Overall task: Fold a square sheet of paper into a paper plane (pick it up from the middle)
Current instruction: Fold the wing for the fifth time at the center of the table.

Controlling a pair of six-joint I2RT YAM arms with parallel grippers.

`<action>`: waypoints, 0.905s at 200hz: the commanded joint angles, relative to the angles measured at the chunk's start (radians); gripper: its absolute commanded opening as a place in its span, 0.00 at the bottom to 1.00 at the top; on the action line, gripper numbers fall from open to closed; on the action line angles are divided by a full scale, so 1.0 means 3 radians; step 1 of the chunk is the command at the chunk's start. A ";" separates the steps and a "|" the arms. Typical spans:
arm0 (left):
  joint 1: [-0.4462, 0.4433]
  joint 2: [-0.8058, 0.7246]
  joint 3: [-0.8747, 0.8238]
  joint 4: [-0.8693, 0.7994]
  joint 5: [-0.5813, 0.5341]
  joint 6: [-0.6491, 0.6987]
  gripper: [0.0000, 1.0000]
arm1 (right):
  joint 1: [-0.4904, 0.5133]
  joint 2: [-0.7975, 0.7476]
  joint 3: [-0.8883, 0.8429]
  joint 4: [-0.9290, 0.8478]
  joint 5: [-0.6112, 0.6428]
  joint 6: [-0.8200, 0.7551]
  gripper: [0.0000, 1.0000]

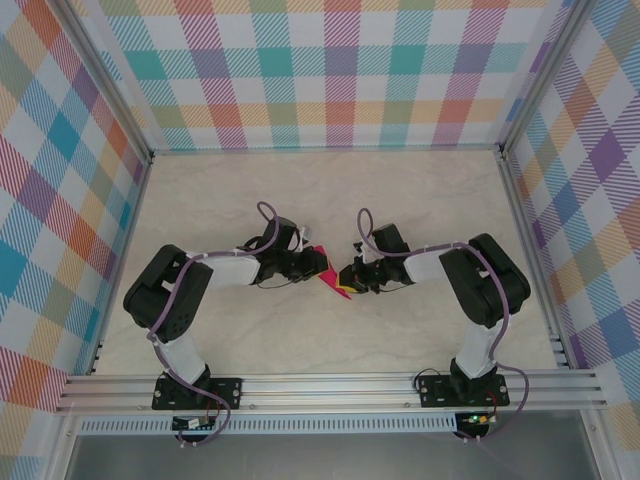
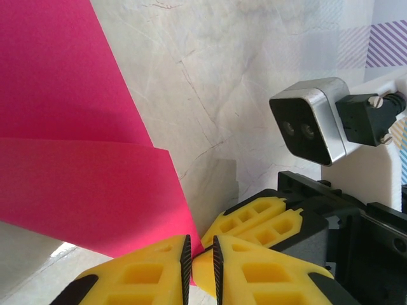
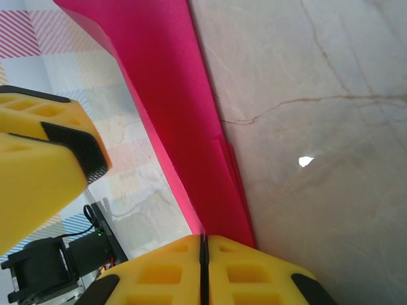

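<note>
At the middle of the pale marble-patterned table, two robot arms are reaching toward each other from left and right, meeting over a small folded piece of magenta-pink paper. From above, the paper is showing as a narrow pointed shape lying between the two grippers. The right gripper is pinching the paper: in its wrist view, its yellow fingers are pressing flush together, with the pink layers running into the seam between them. The left gripper is sitting just beside it, its yellow fingers standing a narrow slit apart, with a corner of the paper coming down to that slit; whether it is gripping the paper, I cannot tell. Plaid walls in pastel colours are surrounding the table on three sides
</note>
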 commanded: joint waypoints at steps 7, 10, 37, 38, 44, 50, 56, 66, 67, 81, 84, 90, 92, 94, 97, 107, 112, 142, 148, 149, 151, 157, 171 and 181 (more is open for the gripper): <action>-0.0040 0.0105 -0.0031 0.0063 0.0018 0.0016 0.19 | -0.0038 0.0103 -0.0024 0.0141 -0.0144 0.0074 0.09; -0.0040 0.0109 -0.0032 0.0063 0.0014 0.0013 0.19 | -0.0040 0.0107 -0.0025 0.0147 -0.0149 0.0082 0.09; -0.0041 0.0136 -0.0044 0.0058 0.0003 0.0020 0.19 | -0.0056 0.0140 -0.0038 0.0225 -0.0196 0.0130 0.09; -0.0041 0.0137 -0.0044 0.0058 0.0001 0.0021 0.19 | -0.0053 0.0140 -0.0037 0.0227 -0.0197 0.0133 0.09; -0.0040 0.0141 -0.0046 0.0051 -0.0003 0.0022 0.19 | -0.0057 0.0145 -0.0034 0.0229 -0.0203 0.0140 0.09; -0.0045 0.0150 -0.0047 0.0047 -0.0005 0.0022 0.19 | -0.0061 0.0153 -0.0031 0.0234 -0.0212 0.0139 0.09; -0.0041 0.0156 -0.0048 0.0047 -0.0005 0.0022 0.19 | -0.0061 0.0162 -0.0031 0.0233 -0.0216 0.0140 0.09; -0.0045 0.0173 -0.0043 0.0044 -0.0006 0.0017 0.18 | -0.0061 0.0171 -0.0025 0.0230 -0.0223 0.0138 0.09; -0.0045 0.0173 -0.0041 0.0043 -0.0011 0.0015 0.18 | -0.0061 0.0171 -0.0025 0.0230 -0.0223 0.0136 0.09; -0.0045 0.0190 -0.0033 0.0037 -0.0017 0.0019 0.18 | -0.0061 0.0181 -0.0025 0.0218 -0.0230 0.0125 0.09; -0.0043 0.0196 -0.0030 0.0037 -0.0021 0.0016 0.18 | -0.0061 0.0186 -0.0025 0.0215 -0.0227 0.0125 0.09; -0.0041 0.0199 -0.0031 0.0032 -0.0025 0.0018 0.18 | -0.0061 0.0186 -0.0021 0.0210 -0.0224 0.0120 0.09; -0.0043 0.0203 -0.0027 0.0032 -0.0027 0.0021 0.18 | -0.0061 0.0186 -0.0024 0.0207 -0.0224 0.0120 0.09; -0.0044 0.0206 -0.0026 0.0032 -0.0030 0.0019 0.18 | -0.0061 0.0186 -0.0025 0.0208 -0.0224 0.0117 0.09; -0.0045 0.0209 -0.0026 0.0032 -0.0029 0.0020 0.18 | -0.0061 0.0190 -0.0024 0.0209 -0.0226 0.0119 0.09; -0.0045 0.0224 -0.0018 0.0029 -0.0030 0.0022 0.18 | -0.0061 0.0202 -0.0025 0.0209 -0.0229 0.0117 0.09; -0.0042 0.0229 -0.0017 0.0023 -0.0033 0.0027 0.18 | -0.0060 0.0206 -0.0025 0.0209 -0.0232 0.0120 0.09; -0.0041 0.0280 0.0020 -0.0015 -0.0045 0.0033 0.18 | -0.0058 0.0222 -0.0015 0.0185 -0.0224 0.0110 0.09; -0.0045 0.0290 0.0035 -0.0040 -0.0064 0.0037 0.18 | -0.0060 0.0223 -0.0006 0.0170 -0.0224 0.0105 0.10; -0.0042 0.0293 0.0037 -0.0042 -0.0065 0.0035 0.18 | -0.0061 0.0222 -0.0006 0.0167 -0.0224 0.0102 0.10; -0.0044 0.0295 0.0037 -0.0047 -0.0070 0.0033 0.18 | -0.0061 0.0222 0.0001 0.0158 -0.0224 0.0100 0.10; -0.0042 0.0304 0.0045 -0.0052 -0.0067 0.0043 0.18 | -0.0061 0.0223 0.0008 0.0130 -0.0220 0.0091 0.10; -0.0045 0.0316 0.0065 -0.0074 -0.0066 0.0050 0.17 | -0.0061 0.0196 0.0015 0.0095 -0.0220 0.0078 0.12; -0.0045 0.0321 0.0082 -0.0094 -0.0066 0.0055 0.18 | -0.0060 0.0156 0.0034 0.0056 -0.0221 0.0061 0.14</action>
